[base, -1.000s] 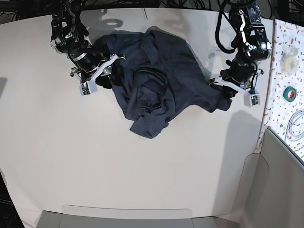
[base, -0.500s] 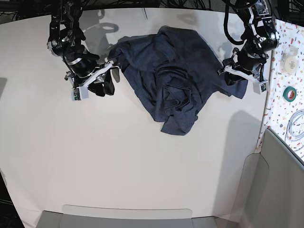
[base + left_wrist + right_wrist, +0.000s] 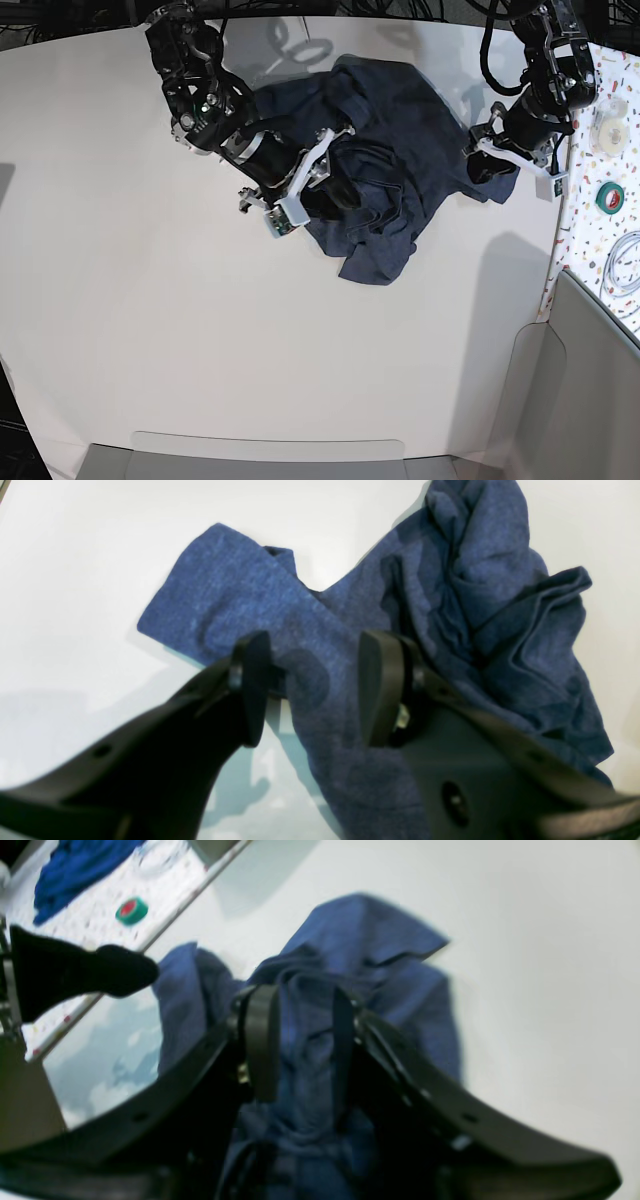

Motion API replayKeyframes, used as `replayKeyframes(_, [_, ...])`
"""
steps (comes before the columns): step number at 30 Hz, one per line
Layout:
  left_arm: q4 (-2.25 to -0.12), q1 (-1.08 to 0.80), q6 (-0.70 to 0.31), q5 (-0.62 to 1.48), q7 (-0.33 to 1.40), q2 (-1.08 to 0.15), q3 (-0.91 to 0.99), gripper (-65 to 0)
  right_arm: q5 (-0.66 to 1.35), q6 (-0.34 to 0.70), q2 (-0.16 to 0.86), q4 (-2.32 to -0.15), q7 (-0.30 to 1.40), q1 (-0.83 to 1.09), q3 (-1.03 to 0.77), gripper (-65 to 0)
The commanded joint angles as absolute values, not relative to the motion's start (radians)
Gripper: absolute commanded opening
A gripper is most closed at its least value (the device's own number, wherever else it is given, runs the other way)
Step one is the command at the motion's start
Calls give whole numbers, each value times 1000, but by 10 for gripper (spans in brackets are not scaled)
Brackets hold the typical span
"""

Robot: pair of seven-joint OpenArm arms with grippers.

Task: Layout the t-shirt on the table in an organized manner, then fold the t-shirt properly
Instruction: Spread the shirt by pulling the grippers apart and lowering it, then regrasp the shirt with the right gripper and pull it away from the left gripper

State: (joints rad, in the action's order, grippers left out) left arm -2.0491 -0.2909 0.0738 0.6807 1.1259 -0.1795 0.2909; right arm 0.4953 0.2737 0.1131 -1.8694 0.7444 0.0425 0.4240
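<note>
The dark navy t-shirt (image 3: pixel 390 120) lies crumpled on the white table (image 3: pixel 200 330), at the back, right of centre. No lettering shows. My right gripper (image 3: pixel 330 185) sits over the shirt's left part. In the right wrist view its jaws (image 3: pixel 302 1040) stand apart around bunched cloth (image 3: pixel 370 930). My left gripper (image 3: pixel 488 168) is at the shirt's right edge. In the left wrist view it (image 3: pixel 315 690) is open, with a flat flap of the shirt (image 3: pixel 475 580) lying under and between the fingers on the table (image 3: pixel 100 555).
A confetti-speckled strip runs along the right edge with a green tape roll (image 3: pixel 610 196), a white roll (image 3: pixel 607 122) and a coiled cable (image 3: pixel 625 262). A grey bin (image 3: pixel 590 400) stands at the front right. The green tape also shows in the right wrist view (image 3: pixel 131 910).
The right arm swung from the bare table left of the shirt onto the shirt's left part. The left gripper stayed at the shirt's right edge. The shirt has hardly moved since half a second ago.
</note>
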Motion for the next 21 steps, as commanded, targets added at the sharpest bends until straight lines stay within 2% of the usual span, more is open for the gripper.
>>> replayKeyframes(1, [-2066,-288,68,687,1115,-188,295,-370,507,280,108,-1870,717,18,438,-459])
replayKeyframes(3, [-2066,-288,68,687,1115,-188,295,-370,507,280,110,-1839,728,-1,473,-419])
replayKeyframes(9, [-2066,-300,68,687,1115,-188,295,-370,506,285,113,-1811,765,-36,553,-208])
replayKeyframes(12, [-2066,-300,68,688,1116,-188,294,-370,506,285,122,-1784,765,-39,555,-199])
replayKeyframes(14, [-2066,-300,68,688,1119,-188,294,-370,506,285,122,-1750,763,-53,555,-223])
replayKeyframes(16, [-2066,-300,68,690,1121,-188,292,-370,506,285,120,-1712,763,-61,555,-278])
replayKeyframes(18, [-2066,-300,68,690,1121,-188,292,-370,506,285,117,-1687,762,-70,555,-379])
replayKeyframes(21, [-2069,-300,68,690,1121,-188,294,-370,506,282,111,-1667,760,-90,545,-576])
